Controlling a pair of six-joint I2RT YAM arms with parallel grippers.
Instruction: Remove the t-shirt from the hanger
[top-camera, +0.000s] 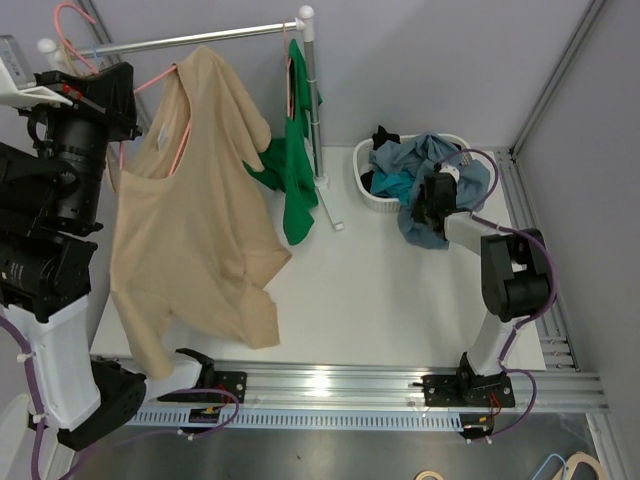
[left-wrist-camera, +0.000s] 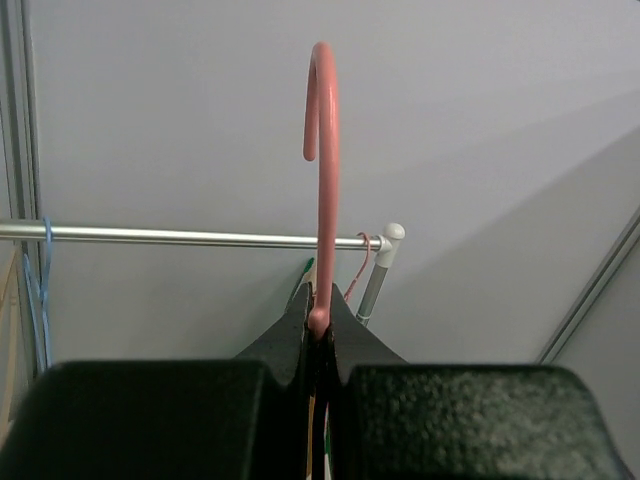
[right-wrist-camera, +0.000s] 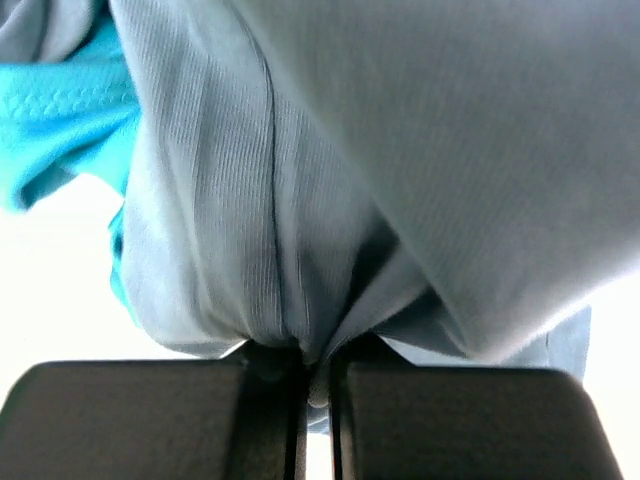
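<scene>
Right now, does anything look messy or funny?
Yes. The tan t-shirt hangs lopsided on the pink hanger, bunched toward one side. Also, grey-blue clothes spill over the rim of the white basket, and the right gripper is pinching them.

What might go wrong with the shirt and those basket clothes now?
1. The right gripper pinches a grey-blue cloth spilling from the basket, not the beige t-shirt; pulling might drag it out.
2. The t-shirt hangs lopsided on the pink hanger in the left gripper; it might snag or slip.
</scene>
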